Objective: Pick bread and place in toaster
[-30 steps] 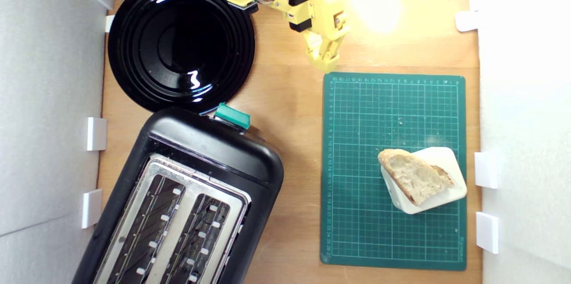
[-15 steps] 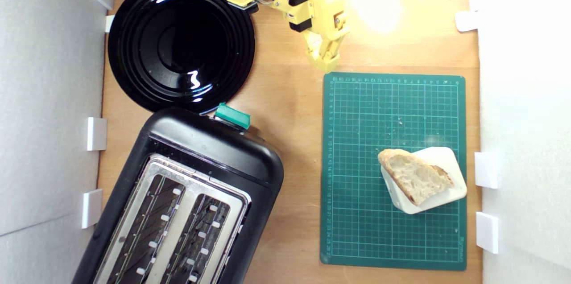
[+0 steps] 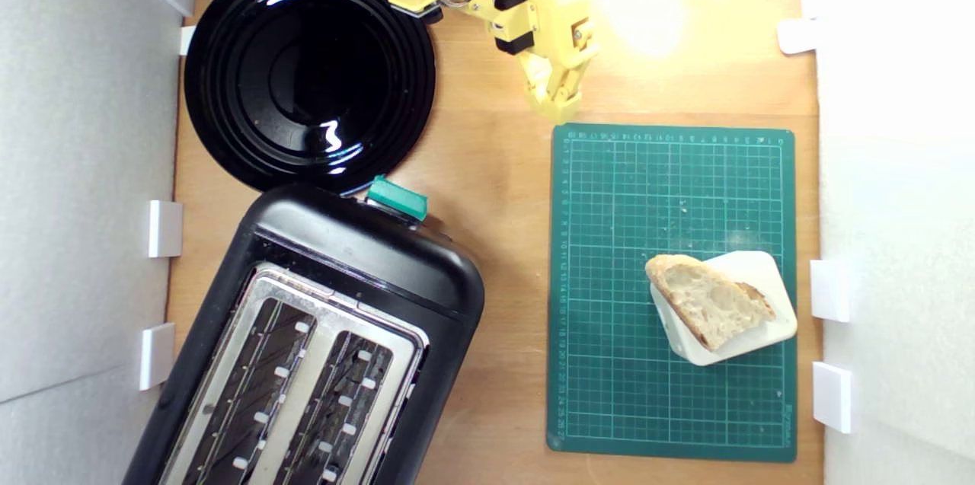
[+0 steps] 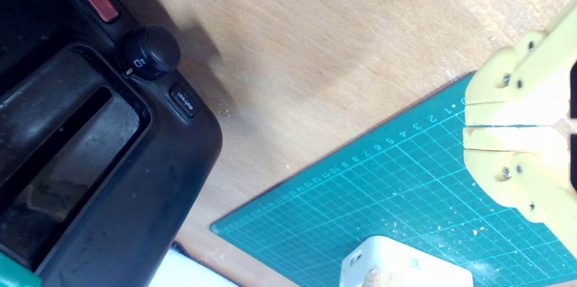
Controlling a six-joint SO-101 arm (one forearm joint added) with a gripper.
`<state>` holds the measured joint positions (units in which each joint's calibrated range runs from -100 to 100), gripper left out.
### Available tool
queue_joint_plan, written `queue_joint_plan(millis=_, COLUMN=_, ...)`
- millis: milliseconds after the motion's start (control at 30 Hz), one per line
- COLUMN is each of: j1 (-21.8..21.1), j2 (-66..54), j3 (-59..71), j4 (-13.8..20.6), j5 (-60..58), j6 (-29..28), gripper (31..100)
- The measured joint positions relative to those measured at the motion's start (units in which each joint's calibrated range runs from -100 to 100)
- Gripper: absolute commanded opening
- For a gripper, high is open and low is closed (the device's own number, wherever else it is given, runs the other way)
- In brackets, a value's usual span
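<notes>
The arm point(image 3: 533, 9) is built of pale yellow printed plastic, with blocky housings and rounded edges. Black servo bodies sit set into the yellow shell, showing as dark rectangles on its side. A bundle of black cable with thinner red and white wires runs across the upper links. A flat yellow tab with a dark underside juts out sideways toward the black plate point(image 3: 308, 70). A perforated yellow piece shows at the top edge. The gripper point(image 4: 469, 120) ends in two thick, cream-yellow fingers point(image 4: 500, 140) with flat inner faces, each fastened by small silver screws set in pairs near the knuckle.
</notes>
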<state>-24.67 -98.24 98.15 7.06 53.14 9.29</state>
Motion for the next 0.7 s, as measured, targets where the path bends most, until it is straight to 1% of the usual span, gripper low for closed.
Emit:
queue_joint_plan(millis=400, j1=0.0, j2=0.5, j3=0.0, j4=0.0, j5=-0.1, j6=0.0, gripper=39.0)
queue_joint_plan(millis=700, j1=0.1, j2=10.4, j3=0.0, j4=0.0, j5=-12.2, j6=0.0, gripper=39.4)
